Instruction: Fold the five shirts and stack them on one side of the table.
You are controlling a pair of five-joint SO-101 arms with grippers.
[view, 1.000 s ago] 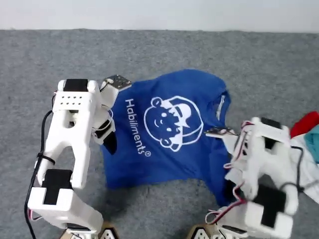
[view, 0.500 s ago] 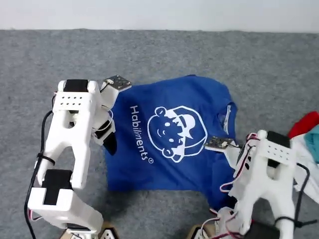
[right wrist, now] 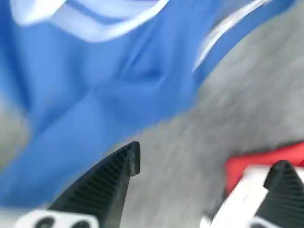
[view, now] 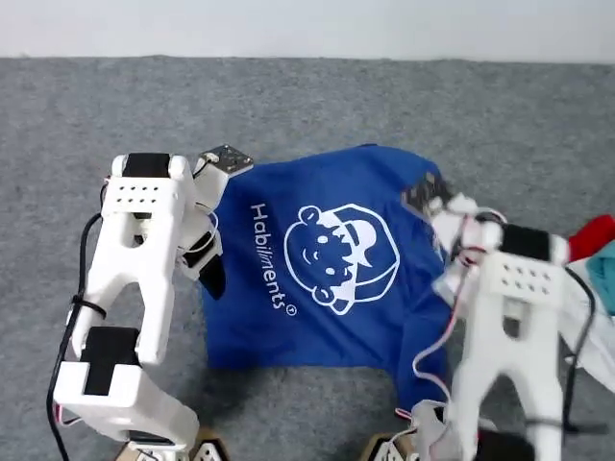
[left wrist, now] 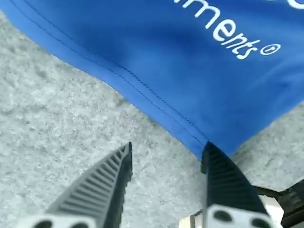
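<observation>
Lying flat and unfolded mid-frame, the blue shirt looks barely begun; left gripper and right gripper both gape empty beside it, other shirts heaped at the right edge, seemingly nothing stacked yet.

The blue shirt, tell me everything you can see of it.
The blue shirt is soft-looking fabric printed with a white cartoon face and white lettering. It lies mostly flat on the grey table, rumpled along one side, its stitched hem showing. The open left gripper is at one corner, the open right gripper over the opposite edge.
</observation>
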